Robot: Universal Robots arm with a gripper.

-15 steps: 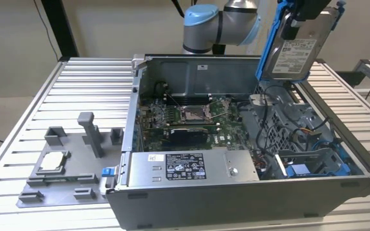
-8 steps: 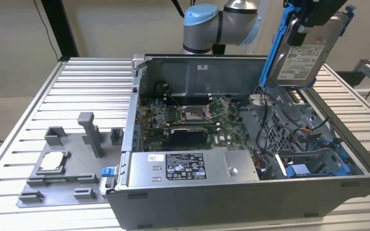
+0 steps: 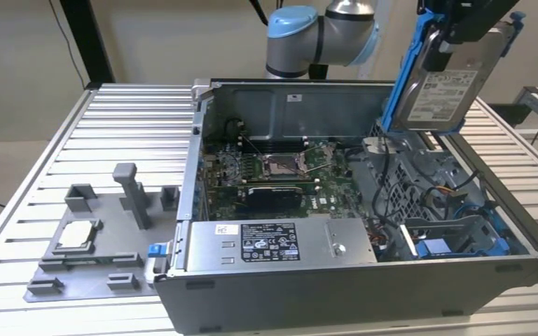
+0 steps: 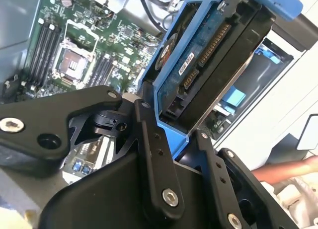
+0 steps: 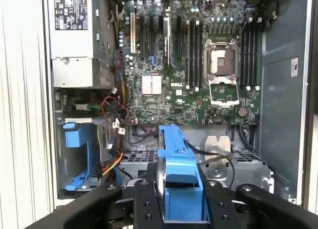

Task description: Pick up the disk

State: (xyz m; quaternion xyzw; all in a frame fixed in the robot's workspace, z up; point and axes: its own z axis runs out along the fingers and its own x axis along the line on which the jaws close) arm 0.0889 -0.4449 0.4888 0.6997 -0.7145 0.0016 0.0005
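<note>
The disk (image 3: 442,84) is a silver-grey drive with a white label, clipped in a blue frame. It hangs upright in the air above the open computer case (image 3: 363,287), at the exterior view's upper right. My gripper (image 3: 467,29) is shut on its top end. In the second wrist view the black fingers (image 4: 154,154) clamp the blue frame, and the disk's (image 4: 208,65) connector edge faces the camera. In the first wrist view the disk's blue frame (image 5: 176,169) sits edge-on between the fingers (image 5: 214,204), over the cables and brackets beside the motherboard (image 5: 198,65).
Inside the case lie a grey power supply box (image 3: 269,241) with a black-and-white label, a blue drive bay (image 3: 456,245) and loose cables (image 5: 112,110). A grey fixture plate (image 3: 110,280) with a small silver chip (image 3: 78,234) sits on the slatted table (image 3: 120,126).
</note>
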